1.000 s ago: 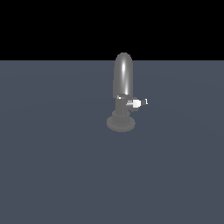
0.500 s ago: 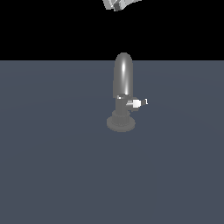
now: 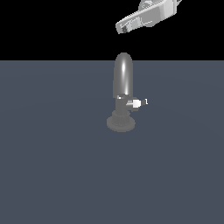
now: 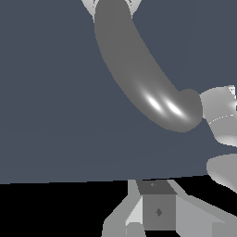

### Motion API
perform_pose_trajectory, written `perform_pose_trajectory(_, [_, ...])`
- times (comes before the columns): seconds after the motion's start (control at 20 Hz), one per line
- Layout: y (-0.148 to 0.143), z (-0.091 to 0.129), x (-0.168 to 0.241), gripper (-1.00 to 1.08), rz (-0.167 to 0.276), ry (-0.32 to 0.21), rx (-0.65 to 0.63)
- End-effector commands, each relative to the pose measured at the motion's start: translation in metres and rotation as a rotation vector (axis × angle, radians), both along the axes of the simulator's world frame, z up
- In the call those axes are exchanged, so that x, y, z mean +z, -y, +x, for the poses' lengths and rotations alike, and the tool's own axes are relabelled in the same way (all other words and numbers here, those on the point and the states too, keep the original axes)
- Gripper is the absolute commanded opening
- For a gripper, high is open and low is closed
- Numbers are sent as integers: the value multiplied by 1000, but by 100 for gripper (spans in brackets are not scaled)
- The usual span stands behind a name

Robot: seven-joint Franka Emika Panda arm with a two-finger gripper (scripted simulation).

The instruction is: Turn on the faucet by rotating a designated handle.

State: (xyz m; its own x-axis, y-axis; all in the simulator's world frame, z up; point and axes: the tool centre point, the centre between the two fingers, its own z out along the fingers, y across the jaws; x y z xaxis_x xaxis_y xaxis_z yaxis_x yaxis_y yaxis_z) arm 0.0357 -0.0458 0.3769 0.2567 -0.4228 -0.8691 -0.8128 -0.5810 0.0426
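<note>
Ideally we descend beside the spout, not onto it, meeting the small handle from its free end. Nearest us the floor lies bare; mid-surface stands the faucet. Above and beyond it hangs our gripper; its opening we cannot tell.

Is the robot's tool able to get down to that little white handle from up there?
Probably yes. The tool hangs above the faucet, touching nothing. The handle sticks out toward the exterior view's right, with open space around it; only the tall spout stands close by.
</note>
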Motion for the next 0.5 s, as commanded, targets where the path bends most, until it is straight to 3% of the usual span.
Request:
perform_pose_trajectory(0.0, [7,7,-12,-100,20,-46,-41])
perform_pose_trajectory(0.45, [29,22,-54,-100,84,-195,-174])
